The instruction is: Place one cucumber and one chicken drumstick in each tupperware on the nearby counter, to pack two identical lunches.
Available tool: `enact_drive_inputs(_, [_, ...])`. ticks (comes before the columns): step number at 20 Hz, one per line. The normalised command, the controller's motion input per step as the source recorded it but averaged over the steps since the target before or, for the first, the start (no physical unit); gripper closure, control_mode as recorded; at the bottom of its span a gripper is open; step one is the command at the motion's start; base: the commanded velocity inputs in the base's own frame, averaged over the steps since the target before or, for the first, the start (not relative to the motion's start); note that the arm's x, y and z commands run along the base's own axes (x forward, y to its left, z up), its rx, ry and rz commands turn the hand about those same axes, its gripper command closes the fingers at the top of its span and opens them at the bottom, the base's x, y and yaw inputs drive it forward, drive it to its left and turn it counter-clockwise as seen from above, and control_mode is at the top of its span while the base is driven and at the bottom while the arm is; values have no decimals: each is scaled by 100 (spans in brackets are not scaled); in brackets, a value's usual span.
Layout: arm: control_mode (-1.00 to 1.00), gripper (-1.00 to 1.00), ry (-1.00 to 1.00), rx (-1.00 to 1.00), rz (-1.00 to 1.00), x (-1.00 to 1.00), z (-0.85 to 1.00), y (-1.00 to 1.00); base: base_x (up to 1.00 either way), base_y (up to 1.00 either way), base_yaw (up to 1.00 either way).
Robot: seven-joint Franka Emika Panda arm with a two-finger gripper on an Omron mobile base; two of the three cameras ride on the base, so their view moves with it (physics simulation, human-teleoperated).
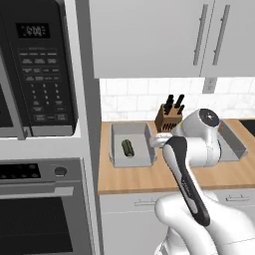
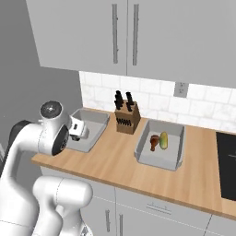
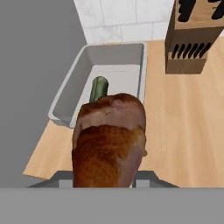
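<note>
End effector is clamped on a chicken drumstick; in the hand view the brown drumstick covers the lower centre, with the finger tips barely visible on either side of it at the bottom. Beyond it sits the left tupperware, a grey open rectangular tub on the wooden bench, close to the bench's left end, next to the grey wall. One green cucumber lies inside that tub, roughly lengthwise, apart from the held drumstick. Left base view shows the same tub with the cucumber in the middle of its floor, and the arm's wrist just to the tub's right. In the right base view the wrist hangs over the left edge of that tub; the end effector itself is hard to make out there. The knife block stands upright against the tiled backsplash, between the two tubs. The right tupperware sits further right on the bench, well apart from the first one, and holds a second drumstick and a second cucumber lying side by side, touching or nearly so, in the back half of the tub. A dark cooktop sits at the far right of the bench. A microwave and an oven stand in the tall unit left of the bench.
</note>
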Motion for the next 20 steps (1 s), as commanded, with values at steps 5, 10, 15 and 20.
enact_drive_inputs(5, [-100, 100, 10, 0, -10, 64, -28, 20, 0, 0, 0])
enact_drive_inputs(10, [-100, 100, 10, 0, -4, 75, -26, 0, 0, 0, 0])
enact_drive_inputs(15, [-100, 100, 10, 0, 0, 64, -24, 3, 0, 0, 0])
enact_drive_inputs(20, [-100, 100, 7, 0, 0, 52, -33, 14, 0, 0, 0])
